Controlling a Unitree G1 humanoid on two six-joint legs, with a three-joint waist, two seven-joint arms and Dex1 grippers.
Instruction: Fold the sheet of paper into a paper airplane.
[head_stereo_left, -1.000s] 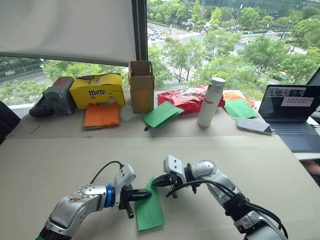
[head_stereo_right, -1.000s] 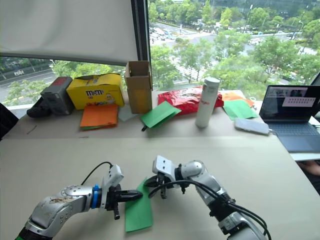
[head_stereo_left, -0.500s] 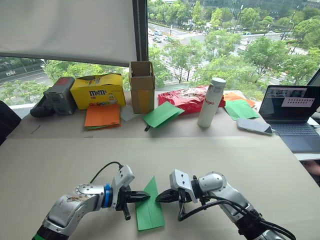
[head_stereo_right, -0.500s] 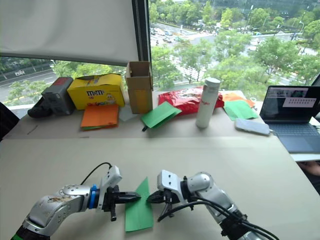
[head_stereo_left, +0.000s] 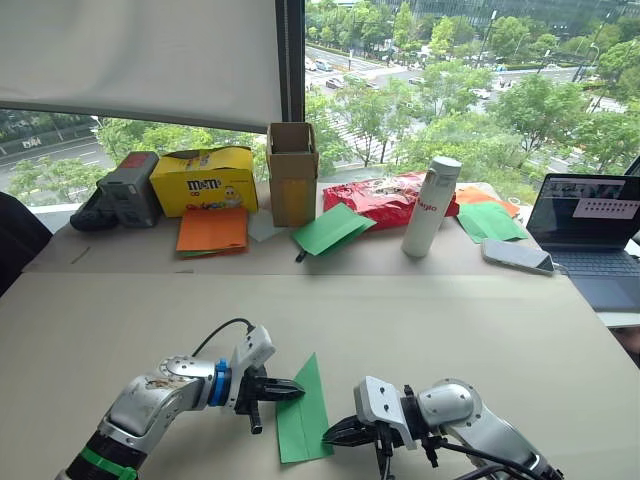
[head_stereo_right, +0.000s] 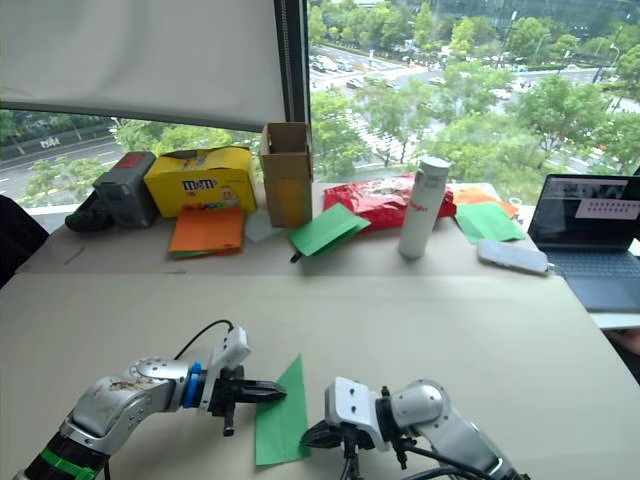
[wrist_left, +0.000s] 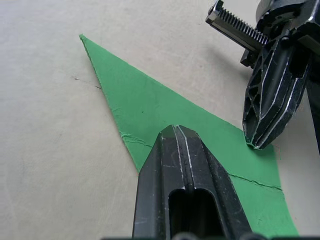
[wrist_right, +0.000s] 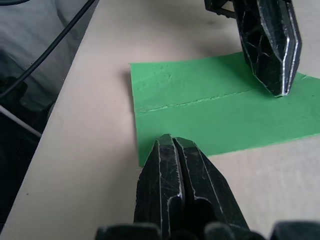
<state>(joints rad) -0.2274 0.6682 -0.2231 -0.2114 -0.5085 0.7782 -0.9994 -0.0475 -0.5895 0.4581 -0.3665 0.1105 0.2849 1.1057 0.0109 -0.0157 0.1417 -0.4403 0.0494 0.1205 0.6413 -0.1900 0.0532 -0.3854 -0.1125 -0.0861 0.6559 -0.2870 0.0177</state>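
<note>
Clearly, paper airplane centre crease, wrist-view.

"m&m's" on yellow box; bottle txt unreadable.

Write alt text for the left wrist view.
A folded green paper, pointed at one end, lies flat on a beige table. The left gripper, shut, presses its middle; the right gripper, also shut, touches a long edge.

The right tool, fingers closed, presses the paper airplane's near edge; left tool presses the middle.
</note>
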